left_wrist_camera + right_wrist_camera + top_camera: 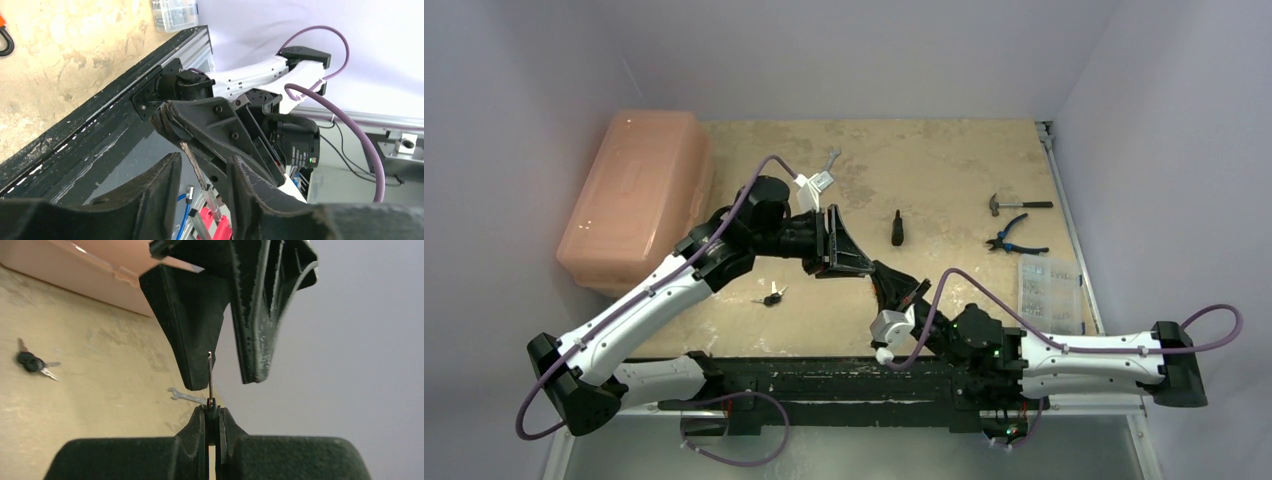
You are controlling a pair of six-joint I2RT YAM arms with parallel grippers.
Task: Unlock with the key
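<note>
1. A thin silver metal key (210,375) is held in mid-air over the middle of the table, clamped by one end in the closed right gripper (212,412).
2. Its blade points away from those jaws, into the gap of the left gripper (225,384), whose fingers are parted and appear clear of it.
3. The long axis lies along the line between the grippers; the right arm is nearer.
4. Counted: one held key; one black-headed key bunch (771,297) on the table; one dark oblong object (897,228), which cannot be confirmed as the lock.

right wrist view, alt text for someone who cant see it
The right gripper pinches a key edge-on, blade pointing up between the open fingers of the left gripper. Behind on the table lie a key bunch and a wrench.
</note>
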